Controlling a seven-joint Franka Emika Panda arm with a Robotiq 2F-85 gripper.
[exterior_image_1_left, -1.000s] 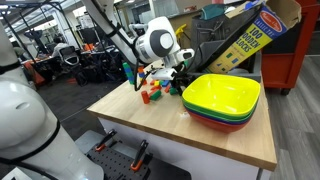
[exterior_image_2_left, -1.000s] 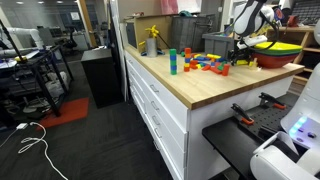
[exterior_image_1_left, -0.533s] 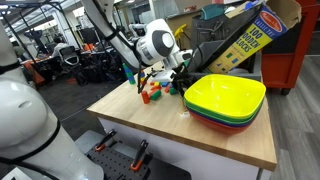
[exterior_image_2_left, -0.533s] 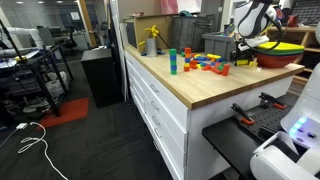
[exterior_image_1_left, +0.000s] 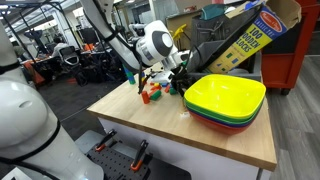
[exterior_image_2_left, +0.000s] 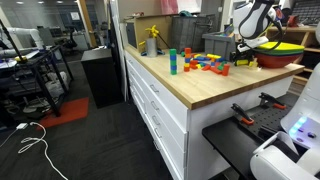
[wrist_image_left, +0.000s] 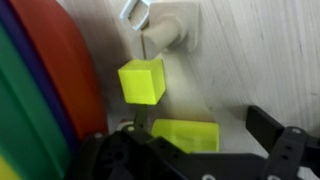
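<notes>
**Two lime blocks, one bowl stack (exterior_image_1_left: 222, 98)**

A lime cube (wrist_image_left: 141, 80) and a flat lime block (wrist_image_left: 185, 133) are seen on the tabletop (wrist_image_left: 260, 60), just beside the bowl stack. The fingers (wrist_image_left: 268, 128) of the gripper (wrist_image_left: 197, 125) are spread, with the flat lime block between them.

Robotics lab or workshop; wooden-topped workbench (exterior_image_2_left: 188, 86) with drawers (exterior_image_2_left: 160, 112); red tool cabinet (exterior_image_1_left: 286, 52); cables (exterior_image_2_left: 30, 140) on floor (exterior_image_2_left: 95, 140).

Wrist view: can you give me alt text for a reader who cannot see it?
The robot's open hand hovers over a wooden tabletop, with a flat lime-yellow block between its dark fingers and a lime-yellow cube just beyond. Stacked coloured bowls fill the left edge; a pale wooden piece lies at the top.
</notes>
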